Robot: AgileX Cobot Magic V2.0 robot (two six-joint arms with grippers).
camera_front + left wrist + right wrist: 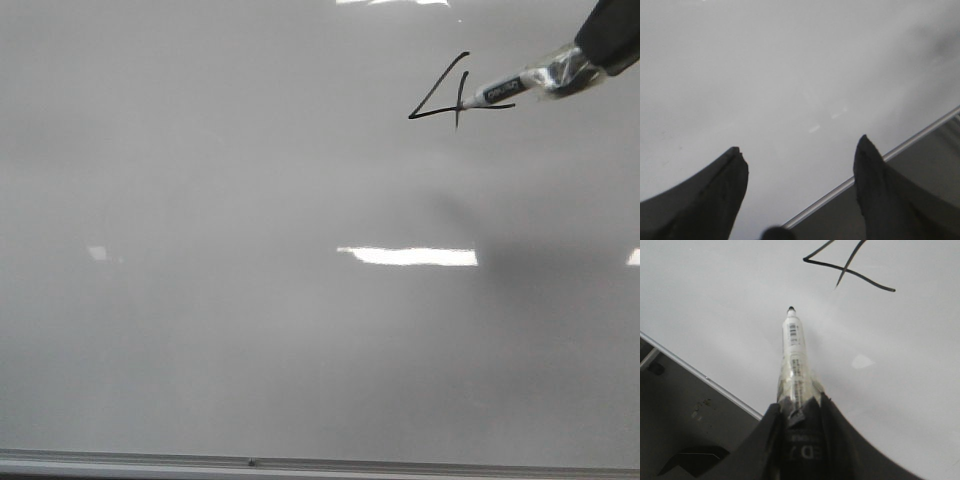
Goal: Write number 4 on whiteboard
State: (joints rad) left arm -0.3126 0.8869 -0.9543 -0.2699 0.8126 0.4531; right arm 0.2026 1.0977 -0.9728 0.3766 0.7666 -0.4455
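A: Front view first. The whiteboard (250,330) fills nearly everything, its silver frame edge (300,463) running along the near side. What's up top?

B: The number 4 (447,95) sits in the far right part of the board, thin black strokes, open at the top, crossbar running long to the right. The marker (505,88) comes in from the right corner, tip right by the 4's vertical stroke in this view. The right gripper (600,45) is only partly in shot, a dark shape with clear tape around the pen's body.

A: Over to the left wrist view.

B: The left gripper (800,160) hangs over bare board, both dark fingers (722,195) set well apart, nothing between them. The frame edge (875,167) crosses diagonally between the fingertips.

A: And the right wrist view?

B: There the right gripper (800,415) is clamped snugly around the marker (794,355), a white barrel with a barcode and black tip pointing away from the fingers. In this view the tip stands clear of the number 4 (847,267), with blank board between. Whether the tip touches the surface, I can't tell. The frame edge (700,372) cuts across beside the gripper.
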